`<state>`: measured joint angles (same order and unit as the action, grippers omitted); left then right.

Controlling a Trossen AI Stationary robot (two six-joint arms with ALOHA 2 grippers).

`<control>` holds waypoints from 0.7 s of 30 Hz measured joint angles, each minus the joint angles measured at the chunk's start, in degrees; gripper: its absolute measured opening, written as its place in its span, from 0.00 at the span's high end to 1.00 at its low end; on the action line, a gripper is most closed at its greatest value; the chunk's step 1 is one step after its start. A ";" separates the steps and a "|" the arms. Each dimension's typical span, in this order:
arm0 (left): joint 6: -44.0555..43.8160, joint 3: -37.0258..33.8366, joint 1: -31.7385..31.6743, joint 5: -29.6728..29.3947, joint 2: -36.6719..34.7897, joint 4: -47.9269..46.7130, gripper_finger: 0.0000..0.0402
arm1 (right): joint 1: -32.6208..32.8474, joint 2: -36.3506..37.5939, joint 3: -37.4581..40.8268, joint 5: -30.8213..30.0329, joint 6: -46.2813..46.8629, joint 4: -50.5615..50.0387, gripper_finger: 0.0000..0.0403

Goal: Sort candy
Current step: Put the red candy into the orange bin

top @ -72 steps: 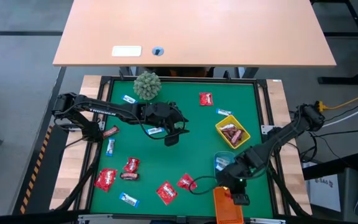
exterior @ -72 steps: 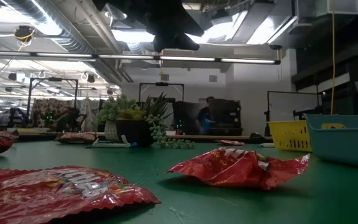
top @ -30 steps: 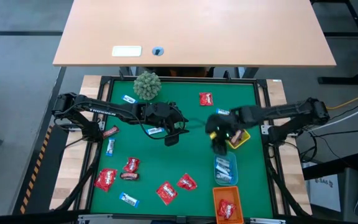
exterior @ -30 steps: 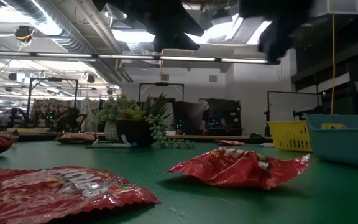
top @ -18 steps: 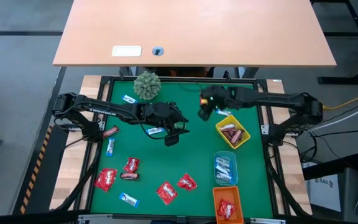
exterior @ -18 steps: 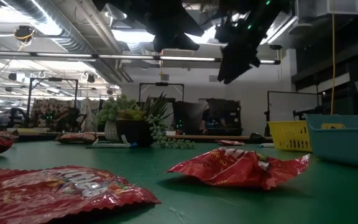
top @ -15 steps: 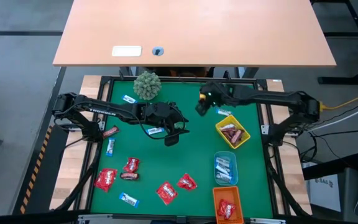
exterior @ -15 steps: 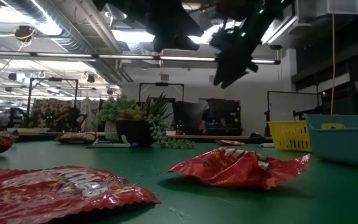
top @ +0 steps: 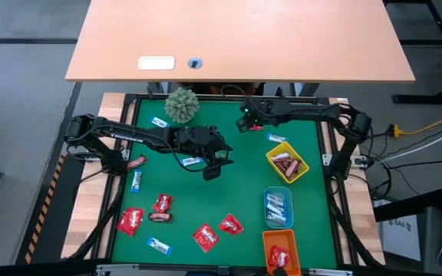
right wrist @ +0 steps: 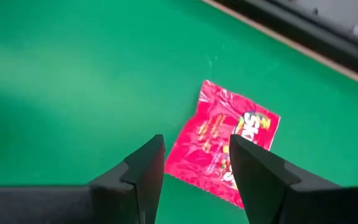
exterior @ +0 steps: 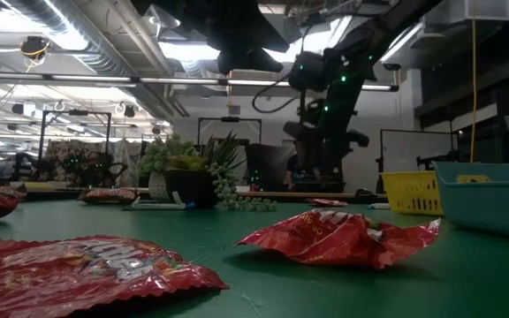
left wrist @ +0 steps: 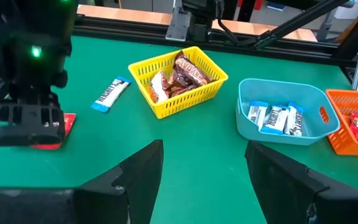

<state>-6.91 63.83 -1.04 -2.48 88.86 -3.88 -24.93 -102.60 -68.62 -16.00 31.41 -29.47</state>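
Observation:
Candy lies scattered on the green mat: red packets (top: pixel 130 221) (top: pixel 205 236), blue-and-white wrappers (top: pixel 136 181) (top: pixel 159 122) and a brown bar (top: pixel 159 217). My right gripper (right wrist: pixel 194 171) is open at the far side of the mat, pointing down, just above a red packet (right wrist: pixel 225 149) that lies flat there. The left wrist view shows the same packet (left wrist: pixel 58 127) under that gripper (left wrist: pixel 27 121). My left gripper (top: pixel 213 165) hangs open and empty over the middle of the mat.
Along the right side stand a yellow tray (top: pixel 287 163) with brown bars, a blue tray (top: pixel 278 208) with blue-and-white sweets and an orange tray (top: pixel 280 257) with a red packet. A green plant (top: pixel 181 104) stands at the far edge. A blue-and-white sweet (left wrist: pixel 112 93) lies near the yellow tray.
My right gripper has swung from over the orange tray toward the far edge and to the left. It has come down and tipped to point down over the red packet there. The left arm has kept still, and a red packet has dropped into the orange tray.

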 joint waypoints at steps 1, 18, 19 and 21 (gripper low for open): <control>0.01 0.00 0.00 0.00 0.00 -0.01 0.44 | -0.31 -0.57 0.00 0.03 0.82 -0.09 0.55; -0.01 0.00 0.00 0.00 0.00 -0.04 0.44 | -1.00 -6.00 0.02 -2.37 6.07 -1.00 0.55; -0.01 0.00 0.00 0.00 0.00 -0.04 0.44 | -1.00 -6.06 0.02 -2.44 6.07 -1.34 0.55; -0.01 0.00 0.00 0.00 0.00 -0.04 0.44 | -1.00 -6.08 0.04 -2.70 6.07 -1.19 0.55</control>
<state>-6.92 63.83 -1.04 -2.48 88.86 -3.91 -25.93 -108.68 -68.58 -18.70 37.47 -30.66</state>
